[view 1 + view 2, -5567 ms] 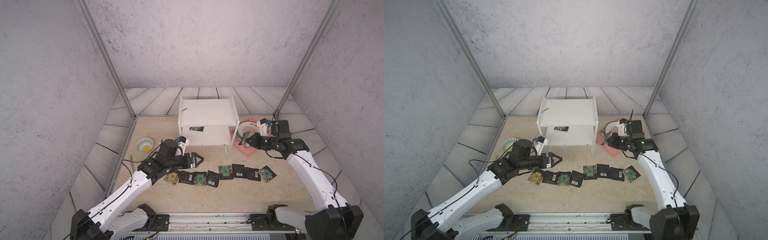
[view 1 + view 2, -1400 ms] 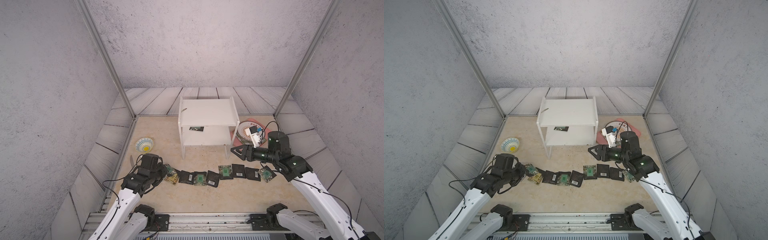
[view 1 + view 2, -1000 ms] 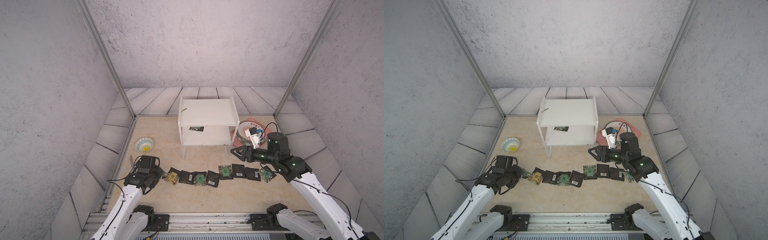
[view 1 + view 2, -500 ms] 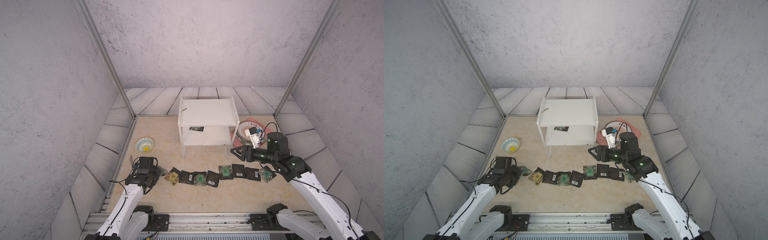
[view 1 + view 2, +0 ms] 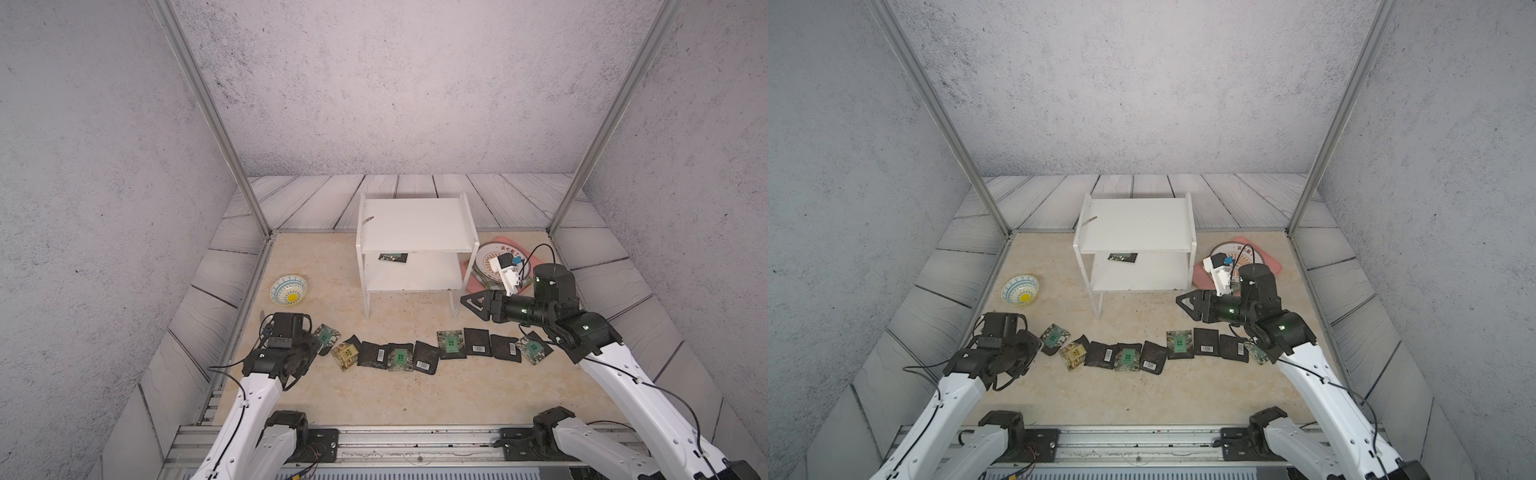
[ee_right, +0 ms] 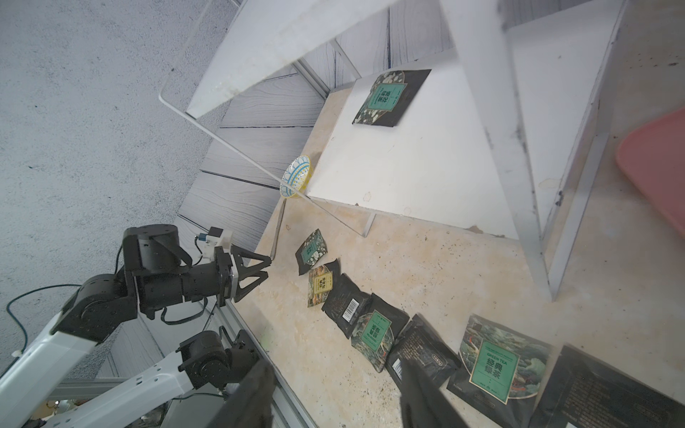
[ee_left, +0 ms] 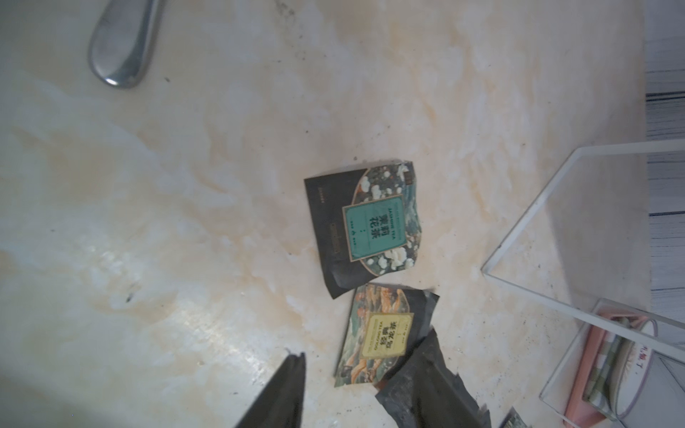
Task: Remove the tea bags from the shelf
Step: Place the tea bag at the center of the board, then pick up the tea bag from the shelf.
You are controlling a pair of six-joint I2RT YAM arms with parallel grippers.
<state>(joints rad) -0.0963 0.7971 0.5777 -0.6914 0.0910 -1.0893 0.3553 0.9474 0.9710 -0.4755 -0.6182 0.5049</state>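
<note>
Left gripper (image 6: 255,272), lower left in the right wrist view, jaws spread and empty beside the floor row of tea bags (image 5: 415,355). Centre: the shelf (image 5: 413,249) holds one remaining tea bag (image 5: 392,257) on its lower tier. Right gripper (image 5: 469,302), spread, empty, points toward the shelf and looks nearer. Blue-and-yellow bowl (image 5: 289,289), far left, appears empty.

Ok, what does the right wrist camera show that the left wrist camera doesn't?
Only the right wrist view: one tea bag lying on the shelf, on its lower tier, plus the bowl and the open left tool. Only the left wrist view: the plate and checked cloth on the pink tray. Both: the green-labelled tea bag and yellow-labelled tea bag on the table, off the shelf.
</note>
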